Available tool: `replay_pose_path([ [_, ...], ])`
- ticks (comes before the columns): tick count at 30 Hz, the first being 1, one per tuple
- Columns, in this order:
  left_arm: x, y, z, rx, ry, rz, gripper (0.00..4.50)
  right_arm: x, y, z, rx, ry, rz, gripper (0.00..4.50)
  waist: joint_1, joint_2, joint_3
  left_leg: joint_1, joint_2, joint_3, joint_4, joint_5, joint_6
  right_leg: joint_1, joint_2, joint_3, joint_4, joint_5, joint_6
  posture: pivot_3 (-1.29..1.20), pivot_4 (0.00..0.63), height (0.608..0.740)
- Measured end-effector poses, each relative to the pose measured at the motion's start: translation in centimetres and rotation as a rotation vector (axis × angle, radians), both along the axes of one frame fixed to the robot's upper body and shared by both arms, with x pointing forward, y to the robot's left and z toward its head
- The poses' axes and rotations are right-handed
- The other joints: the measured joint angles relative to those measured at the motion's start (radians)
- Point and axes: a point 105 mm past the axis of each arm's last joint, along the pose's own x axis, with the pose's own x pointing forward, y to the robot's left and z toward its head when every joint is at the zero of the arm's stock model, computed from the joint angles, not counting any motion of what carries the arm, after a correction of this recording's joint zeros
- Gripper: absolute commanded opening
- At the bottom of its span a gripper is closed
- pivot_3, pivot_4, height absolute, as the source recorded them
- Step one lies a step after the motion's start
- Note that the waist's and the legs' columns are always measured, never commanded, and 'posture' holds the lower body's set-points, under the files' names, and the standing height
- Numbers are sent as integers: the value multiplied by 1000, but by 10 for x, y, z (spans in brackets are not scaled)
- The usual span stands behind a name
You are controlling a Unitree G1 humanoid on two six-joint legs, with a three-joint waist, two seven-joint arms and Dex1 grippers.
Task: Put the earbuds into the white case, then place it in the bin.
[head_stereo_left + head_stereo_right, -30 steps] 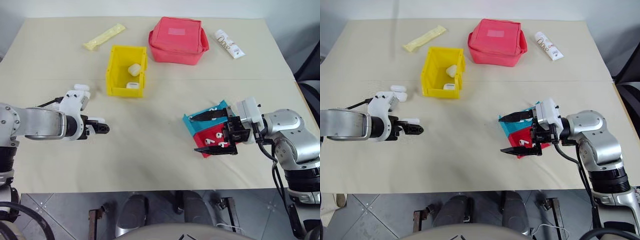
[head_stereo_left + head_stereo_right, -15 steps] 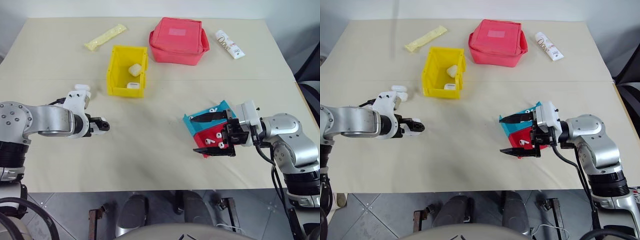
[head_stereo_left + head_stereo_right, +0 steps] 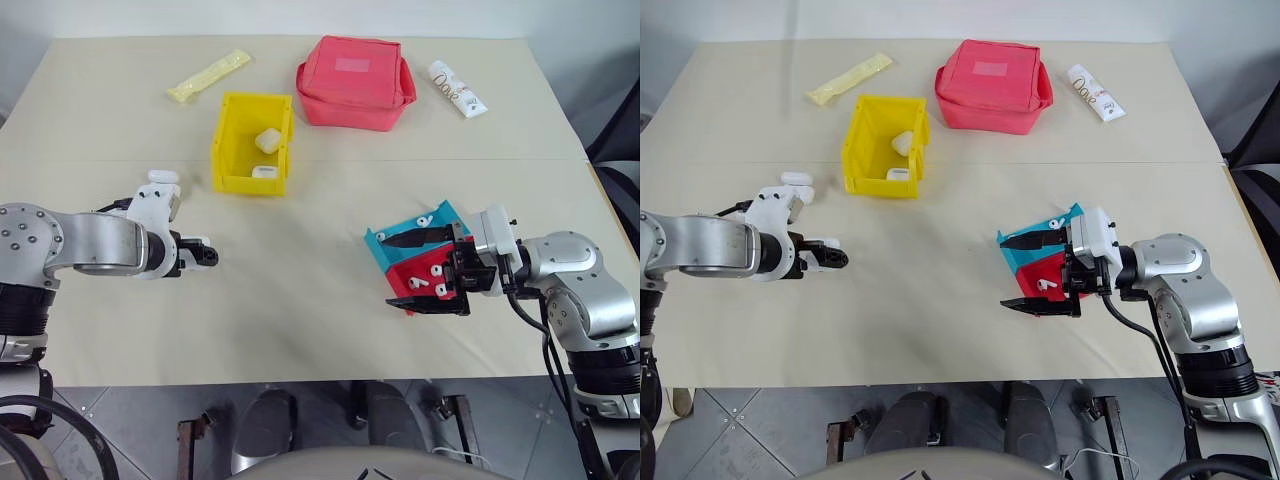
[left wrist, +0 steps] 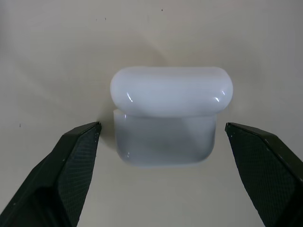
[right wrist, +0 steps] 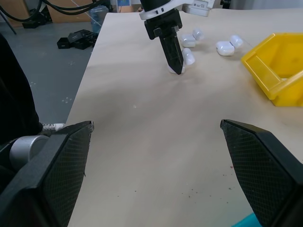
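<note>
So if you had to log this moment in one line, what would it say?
left gripper: open, astride white case | right gripper: open, over trays with earbuds | bin: two cases inside

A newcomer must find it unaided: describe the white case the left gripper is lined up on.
Start from the yellow bin and look toward the robot's left. Several white cases lie there on the table; the white case is the one between the open left gripper's fingers, lid ajar, while its neighbours lie outside them.

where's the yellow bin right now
In the left eye view the yellow bin sits on the table's far-left half, just left of the red pouch, below the yellow packet. Two white cases lie inside it.
</note>
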Motion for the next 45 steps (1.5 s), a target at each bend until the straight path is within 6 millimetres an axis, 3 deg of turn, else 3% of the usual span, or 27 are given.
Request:
replay_pose_path([
  [3, -2, 2, -2, 14, 12, -3, 4463, 0, 0, -1, -2, -4, -4, 4500, 0, 1, 0, 4, 1, 0, -1, -1, -2, 4, 1, 1, -1, 0, 0, 0, 150, 740],
  [10, -1, 4, -4, 31, 13, 20, 2761, 1, 0, 0, -1, -13, -13, 4500, 1, 2, 1, 5, 5, 0, -1, -1, -2, 4, 2, 2, -1, 0, 0, 0, 150, 740],
  [17, 1, -1, 1, -6, -7, -7, 2761, 2, -3, 1, -9, -21, -28, 4500, 3, 2, 1, 4, 6, 0, -1, -1, -2, 4, 2, 1, -1, 0, 0, 0, 150, 740],
  [23, 19, -45, 52, -78, -326, -349, 2761, 8, -12, 9, -40, -59, -81, 4500, -1, 1, 2, 3, 1, 9, -1, -1, -2, 4, 5, -1, -3, -1, -1, 0, 150, 740],
  [28, 18, -80, 65, -231, -533, -668, 2761, 11, -23, 13, -59, -68, -157, 4500, -2, 2, 2, 3, 7, 13, -2, -2, -4, 4, 8, -1, -4, -1, -2, 0, 150, 740],
  [32, 17, -124, 79, -476, -826, -957, 2761, 8, -29, 16, -88, -83, -231, 4500, 9, 2, 3, 1, 7, 14, 1, -2, -3, 4, 7, -2, -4, -1, -2, 0, 150, 740],
  [35, 2, -157, 95, -669, -1134, -1201, 2761, 8, -37, 15, -151, -79, -319, 4500, 19, 1, 3, -2, 8, 16, 6, -3, 0, 4, 6, -3, -5, 1, -1, 0, 150, 740],
  [37, -6, -168, 94, -706, -1255, -1324, 2761, 9, -47, 11, -228, -65, -408, 4500, 22, 1, 3, -3, 9, 16, 11, -5, 1, 4, 7, -4, -5, 1, -1, 0, 150, 740],
  [45, -20, -179, 71, -801, -1257, -1510, 2761, -4, -74, 5, -281, 24, -647, 4500, 31, 2, 2, -9, 12, 11, 17, -8, 8, 4, 5, -7, -5, 2, 0, 0, 150, 740],
])
